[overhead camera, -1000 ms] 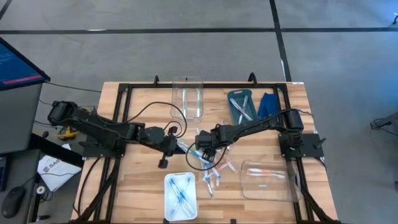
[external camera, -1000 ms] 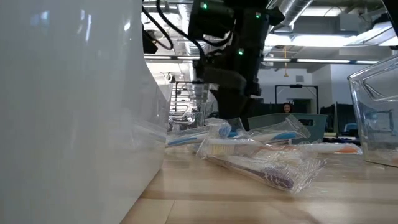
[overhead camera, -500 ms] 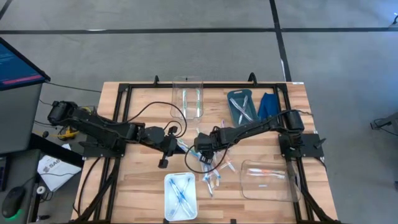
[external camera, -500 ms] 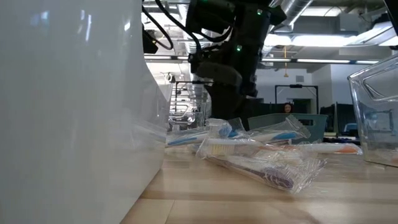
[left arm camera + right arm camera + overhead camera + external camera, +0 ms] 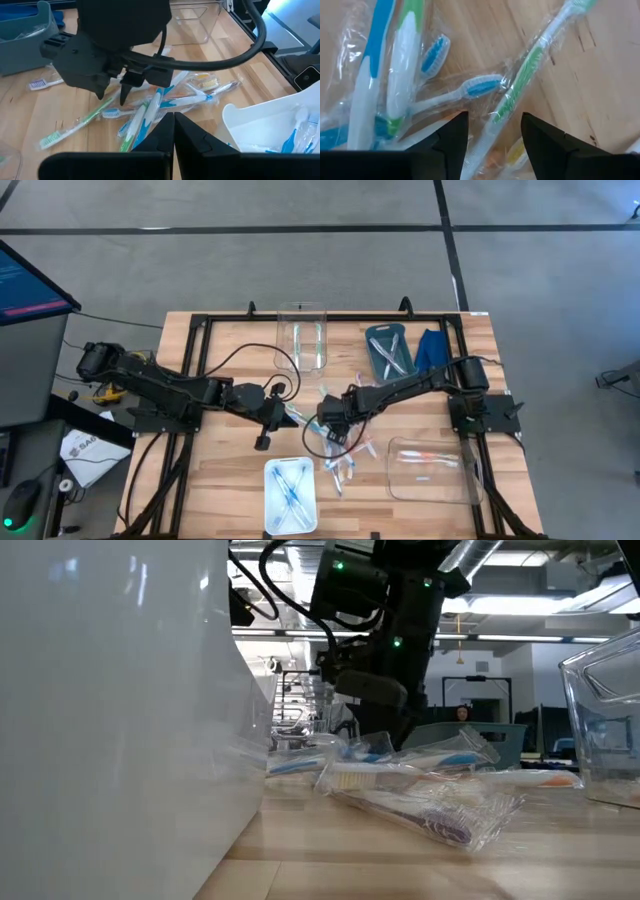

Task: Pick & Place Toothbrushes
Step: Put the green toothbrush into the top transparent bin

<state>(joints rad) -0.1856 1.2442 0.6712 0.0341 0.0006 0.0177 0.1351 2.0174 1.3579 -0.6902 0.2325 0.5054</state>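
Note:
Loose toothbrushes in clear wrappers lie in a pile (image 5: 340, 452) on the wooden table, also seen in the left wrist view (image 5: 150, 107) and the low view (image 5: 420, 785). My right gripper (image 5: 492, 135) hangs open just over the pile, pointing steeply down. Its fingers stand on either side of a wrapped green toothbrush (image 5: 520, 90), next to a blue-headed one (image 5: 477, 87). I cannot tell whether they touch the wrappers. In the left wrist view the right gripper (image 5: 112, 97) shows just above the brushes. My left gripper (image 5: 174, 125) waits shut and holds nothing, left of the pile (image 5: 280, 412).
A white tray (image 5: 290, 495) with blue brushes stands at the near edge. A clear bin (image 5: 302, 335) with green brushes and a grey-blue bin (image 5: 388, 350) beside a blue cloth (image 5: 430, 345) stand at the far side. A clear bin (image 5: 430, 470) holds orange ones at the near right.
My right gripper has sunk a little toward the pile of toothbrushes, still pointing steeply down. The brushes lie as before.

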